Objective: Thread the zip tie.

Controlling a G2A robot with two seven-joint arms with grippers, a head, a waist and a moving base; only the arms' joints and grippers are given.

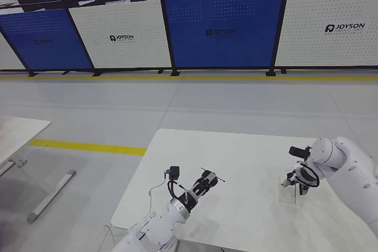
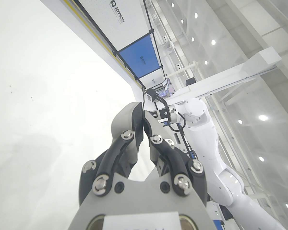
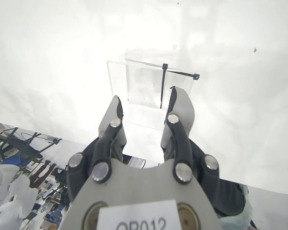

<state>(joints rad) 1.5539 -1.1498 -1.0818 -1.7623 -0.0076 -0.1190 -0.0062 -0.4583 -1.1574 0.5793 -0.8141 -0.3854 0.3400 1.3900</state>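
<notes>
top view: left gripper (image 1: 206, 183) at front of table (image 1: 239, 151), clamped on black zip tie (image 1: 215, 177); right gripper (image 1: 296, 183) over clear stand (image 1: 288, 194).
left wrist view: fingers (image 2: 134, 118) pressed together.
right wrist view: right fingers (image 3: 180, 101) apart; two further ties (image 3: 162, 84) on stand.

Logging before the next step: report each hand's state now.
Left hand: closed, pinching a black zip tie.
Right hand: open, holding nothing.

Top cam overhead, wrist cams close-in — all share table (image 1: 239, 157).
</notes>
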